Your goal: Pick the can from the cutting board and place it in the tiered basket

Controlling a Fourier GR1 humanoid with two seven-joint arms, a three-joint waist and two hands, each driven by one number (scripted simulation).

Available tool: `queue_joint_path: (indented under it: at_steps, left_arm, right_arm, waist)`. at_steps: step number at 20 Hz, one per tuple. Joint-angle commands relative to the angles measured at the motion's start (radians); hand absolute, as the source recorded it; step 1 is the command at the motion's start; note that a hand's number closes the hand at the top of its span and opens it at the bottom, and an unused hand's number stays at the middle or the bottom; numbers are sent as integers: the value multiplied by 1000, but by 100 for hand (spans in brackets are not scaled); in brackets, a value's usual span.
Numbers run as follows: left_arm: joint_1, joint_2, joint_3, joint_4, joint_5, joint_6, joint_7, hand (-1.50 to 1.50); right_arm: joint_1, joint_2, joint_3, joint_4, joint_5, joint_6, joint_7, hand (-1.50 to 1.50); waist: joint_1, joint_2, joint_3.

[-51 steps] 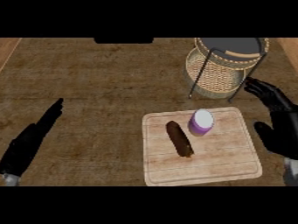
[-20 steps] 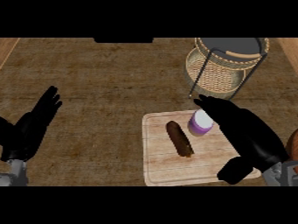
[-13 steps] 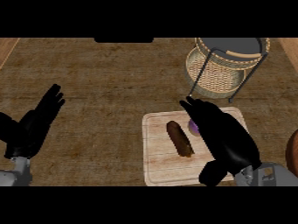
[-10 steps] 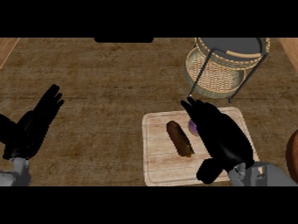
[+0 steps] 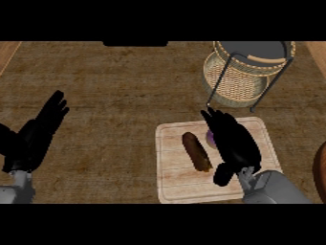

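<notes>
While the right hand [image 5: 230,143] now covers the can [image 5: 211,138], having swung in from the counter's right edge | can sits near cutting board's [image 5: 176,184] far edge | fingers extended, not closed | left hand [image 5: 30,139] rests open | grasp pending, tiered basket [image 5: 246,79] waits.

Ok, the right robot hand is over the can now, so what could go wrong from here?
The right robot hand hides most of the can, so a grasp cannot be confirmed. The brown oblong item lies close beside it on the cutting board and might get nudged. The tiered basket has thin black uprights that the can could clip on entry.
</notes>
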Motion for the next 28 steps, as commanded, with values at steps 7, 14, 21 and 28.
queue_joint_path:
  at_steps: [7, 14, 21, 28]
  left_arm:
    - [-2, -36, 54, 13, -46, -47, 5, 0]
    - [30, -102, 10, -43, -84, -24, 39, 0]
    - [52, -79, 60, -38, -71, -82, 16, 0]
    - [24, -101, 80, 34, -87, -105, -32, 0]
  right_arm:
    - [-54, 76, -122, 201, 163, -57, -160, -150]
    - [-8, 64, -141, 202, 131, 95, -188, 150]
    - [-21, 74, -105, 295, 246, 59, -268, 150]
    - [-17, 124, -89, 307, 389, -142, -323, 150]
  waist:
    - [0, 0, 0]
    - [0, -1, 0]
    - [2, 0, 0]
    - [1, 1, 0]
